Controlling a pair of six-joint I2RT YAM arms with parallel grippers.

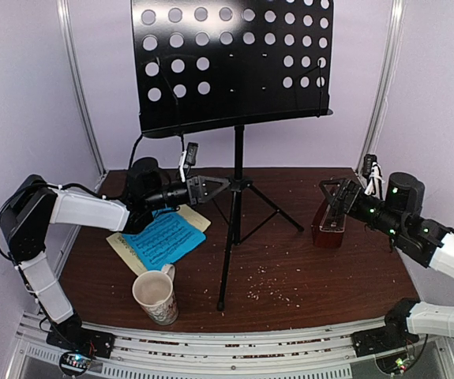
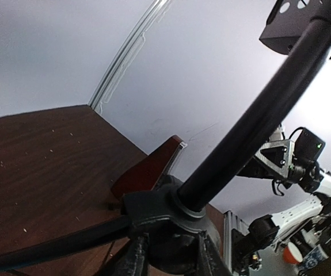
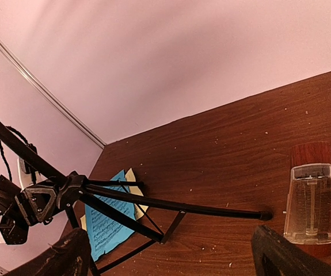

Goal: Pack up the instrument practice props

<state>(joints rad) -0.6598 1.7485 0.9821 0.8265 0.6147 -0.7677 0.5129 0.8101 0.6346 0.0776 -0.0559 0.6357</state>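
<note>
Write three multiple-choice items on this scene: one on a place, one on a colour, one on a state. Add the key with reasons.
1. Where does the mug stand?
A) at the far right corner of the table
B) near the table's front edge, left of the pole of the music stand
C) at the far left corner

2. What colour is the upper music sheet?
A) green
B) white
C) blue

3. How are the music stand's legs?
A) spread on the table
B) folded against the pole
C) taken off

Key:
1 B, the top view shows it by the near edge, left of the pole.
2 C, it is blue, over a pale yellow sheet.
3 A, the legs splay out from the hub.
</note>
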